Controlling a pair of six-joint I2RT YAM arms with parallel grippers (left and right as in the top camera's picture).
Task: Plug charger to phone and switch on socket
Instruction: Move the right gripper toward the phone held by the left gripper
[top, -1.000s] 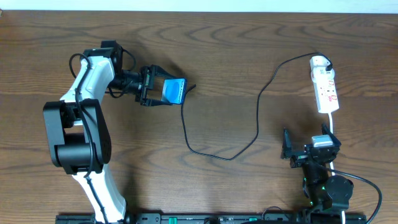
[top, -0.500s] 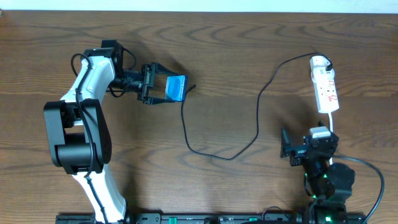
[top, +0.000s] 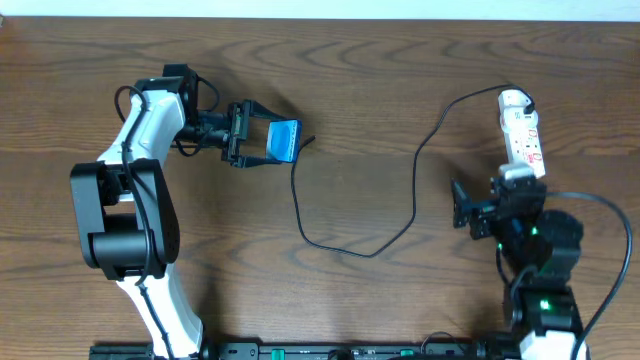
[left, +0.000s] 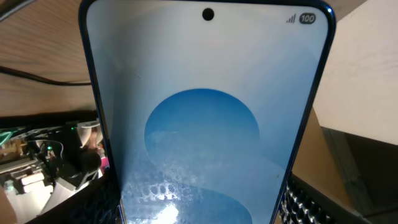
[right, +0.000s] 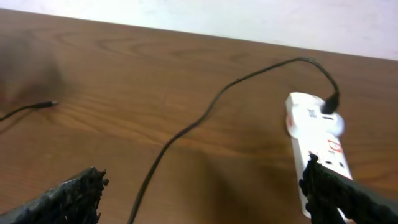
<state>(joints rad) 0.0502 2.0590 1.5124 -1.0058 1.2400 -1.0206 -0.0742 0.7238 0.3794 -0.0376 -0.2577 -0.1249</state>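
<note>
Phone (top: 283, 142) sits clamped in the left claw (top: 270, 143) at the left side of the bench (top: 400, 60), its blue screen filling the left wrist view. From just beside the phone, the black charger cable (top: 414, 195) loops across to the white power strip (top: 523, 135) on the right. Its tip (right: 53, 104) seems to lie loose on the wood, though that view is blurred. Close by the strip's near end, the right claw (right: 205, 199) is spread wide, holding nothing.
</note>
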